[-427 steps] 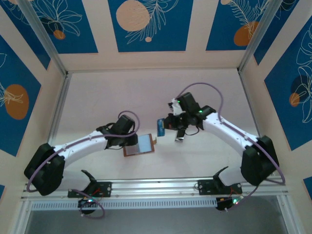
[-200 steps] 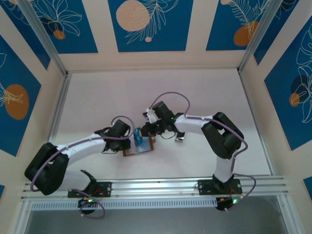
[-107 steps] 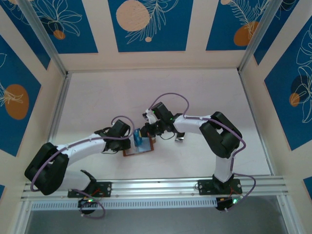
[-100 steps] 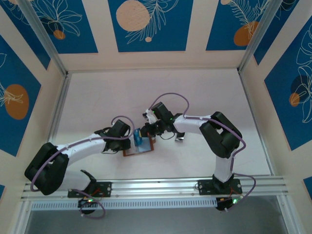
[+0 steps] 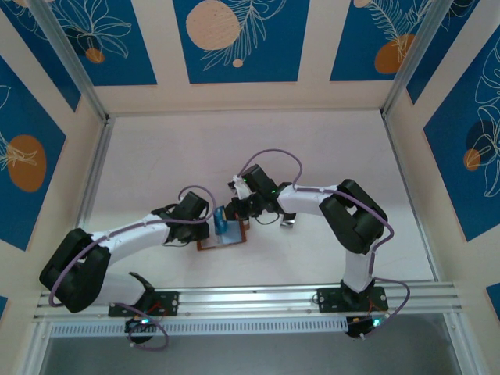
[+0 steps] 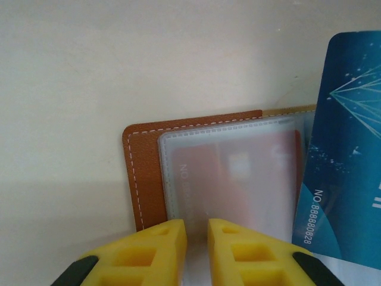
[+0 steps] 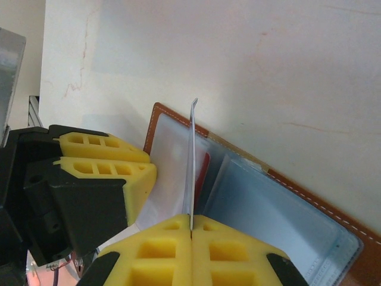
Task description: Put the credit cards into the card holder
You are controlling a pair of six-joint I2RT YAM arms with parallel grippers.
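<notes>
Open card holder (image 5: 224, 241) lies on worktop (image 5: 312, 141), btwn both tools. Left tool (image 6: 196, 230) nearly closed, over its clear sleeve. Right tool (image 7: 191, 230) clamped tight on blue card (image 7: 192, 161), edge-up w/ its end over holder's inside.

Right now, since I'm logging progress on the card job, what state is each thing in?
card holder: open, lying flat.
clear sleeve: lying flat under the left gripper.
red card: already inside the sleeve.
blue card: held on edge at the holder, not fully in.
left gripper: slightly open over the clear sleeve.
right gripper: shut on the blue card.
</notes>
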